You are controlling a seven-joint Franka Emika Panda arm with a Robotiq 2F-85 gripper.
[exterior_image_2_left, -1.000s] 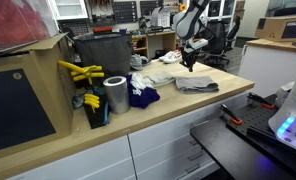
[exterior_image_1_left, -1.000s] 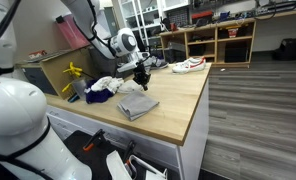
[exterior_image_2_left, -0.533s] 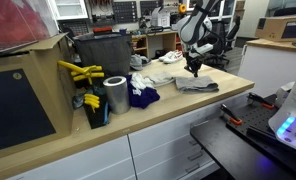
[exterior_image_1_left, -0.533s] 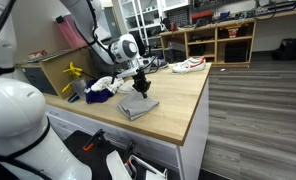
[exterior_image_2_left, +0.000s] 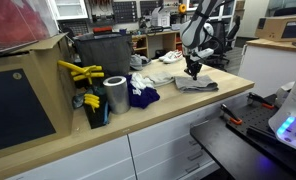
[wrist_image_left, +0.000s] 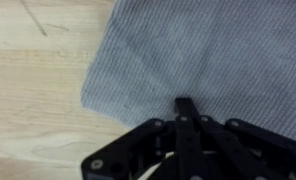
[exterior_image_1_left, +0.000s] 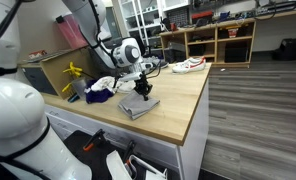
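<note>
I am looking at the gripper (exterior_image_1_left: 143, 88) hanging low over a folded grey cloth (exterior_image_1_left: 138, 106), with its jaws pressed together and nothing between them. In the wrist view the joined fingertips (wrist_image_left: 185, 104) are pointing at the grey cloth (wrist_image_left: 223, 50) close to its near edge and a rounded corner, but I am not able to tell whether they are touching the fabric. The cloth is lying flat on the wooden counter (exterior_image_1_left: 180, 112), near its front edge, in both exterior views. Just beside it, away from the counter's front edge, a white cloth (exterior_image_2_left: 151, 80) and a dark blue cloth (exterior_image_2_left: 141, 97) are lying in a heap, and a metal can (exterior_image_2_left: 115, 96) is standing beyond them.
</note>
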